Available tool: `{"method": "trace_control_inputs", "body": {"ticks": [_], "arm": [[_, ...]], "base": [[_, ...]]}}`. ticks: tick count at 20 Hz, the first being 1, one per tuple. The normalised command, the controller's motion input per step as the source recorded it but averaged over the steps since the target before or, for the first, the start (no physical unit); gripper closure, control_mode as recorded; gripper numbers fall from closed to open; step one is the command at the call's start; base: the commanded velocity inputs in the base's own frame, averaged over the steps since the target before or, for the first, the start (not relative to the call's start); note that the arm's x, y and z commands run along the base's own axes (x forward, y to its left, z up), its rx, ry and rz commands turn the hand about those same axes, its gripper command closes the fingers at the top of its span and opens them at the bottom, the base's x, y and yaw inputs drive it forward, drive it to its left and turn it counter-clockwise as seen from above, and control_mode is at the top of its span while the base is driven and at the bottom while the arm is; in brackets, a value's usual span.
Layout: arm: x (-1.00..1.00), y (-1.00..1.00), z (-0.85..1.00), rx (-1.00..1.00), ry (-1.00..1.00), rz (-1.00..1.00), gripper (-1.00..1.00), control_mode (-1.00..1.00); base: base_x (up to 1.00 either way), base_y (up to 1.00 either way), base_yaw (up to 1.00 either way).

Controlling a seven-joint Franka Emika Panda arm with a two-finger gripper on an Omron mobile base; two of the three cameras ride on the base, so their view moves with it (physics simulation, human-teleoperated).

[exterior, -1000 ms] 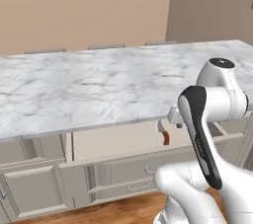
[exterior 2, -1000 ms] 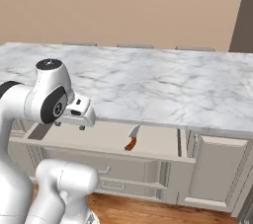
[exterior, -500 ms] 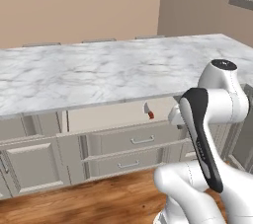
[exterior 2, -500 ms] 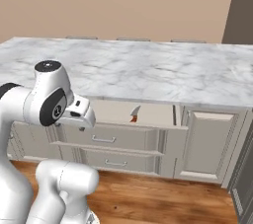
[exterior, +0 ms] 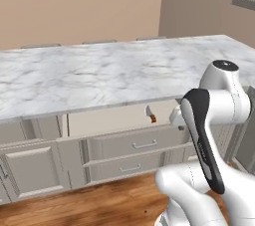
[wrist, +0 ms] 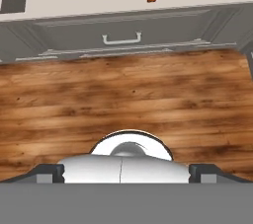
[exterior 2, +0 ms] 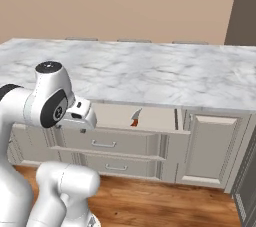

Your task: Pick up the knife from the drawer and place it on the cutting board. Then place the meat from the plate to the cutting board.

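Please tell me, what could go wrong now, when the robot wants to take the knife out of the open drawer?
1. The knife lies in the open part of the drawer, in front of the overhanging marble countertop; the arm may hit that edge when reaching in.
2. The open pincer hangs over the wooden floor, apart from the drawer, so a long approach may end off target.
3. The knife is small and flat, so the fingertips may slip on it.

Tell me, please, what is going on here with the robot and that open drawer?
The robot stands in front of a marble-topped kitchen island whose drawer is pulled open. The knife, with its reddish-brown handle, lies inside the drawer toward its right part, untouched. The gripper is open and holds nothing; it points down at the wooden floor, well short of the drawer. So the pick-up has not yet begun.
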Motion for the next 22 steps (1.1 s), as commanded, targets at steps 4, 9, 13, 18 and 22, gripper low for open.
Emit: {"method": "trace_control_inputs", "body": {"ticks": [4, 9, 13, 18, 22], "arm": [[0.41, -0.02, 0.00, 0.00, 0.06, 0.00, -1.00, -1.00], [0.47, -0.02, 0.00, 0.00, 0.02, 0.02, -1.00, -1.00], [0.48, -0.02, -0.12, 0.00, 0.02, 0.04, -1.00, -1.00], [0.36, -0.05, -0.39, 0.00, 0.00, 0.05, -1.00, -1.00], [0.46, -0.03, -0.42, 0.00, 0.00, 0.04, -1.00, -1.00]], "base": [[0.13, 0.00, 0.00], [0.00, 0.00, 0.00], [0.00, 0.00, 0.00], [0.00, 0.00, 0.00], [0.00, 0.00, 0.00]]}}
